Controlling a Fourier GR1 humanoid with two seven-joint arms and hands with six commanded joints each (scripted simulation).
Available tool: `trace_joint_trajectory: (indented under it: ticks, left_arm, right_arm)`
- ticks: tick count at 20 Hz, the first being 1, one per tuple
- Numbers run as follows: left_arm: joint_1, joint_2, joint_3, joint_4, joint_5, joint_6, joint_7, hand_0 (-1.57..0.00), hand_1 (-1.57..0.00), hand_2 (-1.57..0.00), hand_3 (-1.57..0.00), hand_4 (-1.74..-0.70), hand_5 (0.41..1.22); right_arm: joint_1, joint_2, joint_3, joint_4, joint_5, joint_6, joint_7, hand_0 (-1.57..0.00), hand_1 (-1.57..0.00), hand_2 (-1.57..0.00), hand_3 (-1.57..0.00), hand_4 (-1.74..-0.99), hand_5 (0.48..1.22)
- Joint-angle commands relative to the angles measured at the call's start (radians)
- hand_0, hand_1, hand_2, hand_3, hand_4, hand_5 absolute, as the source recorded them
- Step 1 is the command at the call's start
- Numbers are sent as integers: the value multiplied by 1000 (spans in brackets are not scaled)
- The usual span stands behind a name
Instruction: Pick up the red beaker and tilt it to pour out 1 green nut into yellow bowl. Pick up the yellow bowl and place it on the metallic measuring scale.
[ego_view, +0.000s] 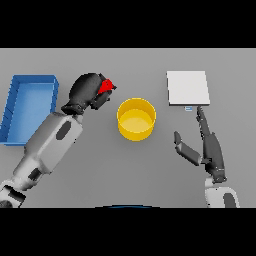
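My left hand (87, 89) is curled round the red beaker (106, 86), which is mostly hidden by the fingers; only its red rim shows, tipped toward the right. It is held left of and slightly behind the yellow bowl (136, 131), apart from it. The bowl stands upright mid-table and I can make out no nut inside. The metallic measuring scale (187, 88), a flat pale square, lies at the back right. My right hand (207, 145) rests open on the table just in front of the scale, fingers straight and pointing at it, right of the bowl.
A blue tray (15, 107) sits at the far left, beside my left forearm. Grey tabletop (130, 175) spreads in front of the bowl between both arms.
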Motion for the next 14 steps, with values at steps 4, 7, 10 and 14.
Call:
trace_joint_trajectory:
  ticks: [4,7,10,14]
  left_arm:
    - [-77,43,-120,27,-119,-59,26,-1570,-1570,-1570,-1570,-1740,1173]
    - [-128,73,-189,37,-186,-99,20,-1571,-1571,-1571,-1571,-1691,1196]
    - [-206,83,-263,66,-236,-182,5,-1571,-1571,-1571,-1470,-1677,1208]
    - [-283,80,-374,103,-305,-253,-44,-1571,-1571,-1571,-1336,-1707,1216]
  right_arm:
    - [-3,1,1,0,5,-3,-6,1,1,1,1,-1270,700]
    - [11,6,11,-10,14,-5,-2,1,1,1,1,-1282,705]
    - [10,17,10,-13,-4,0,-13,1,1,1,1,-1285,697]
    - [12,29,-5,7,-26,-7,-26,1,1,1,1,-1294,672]
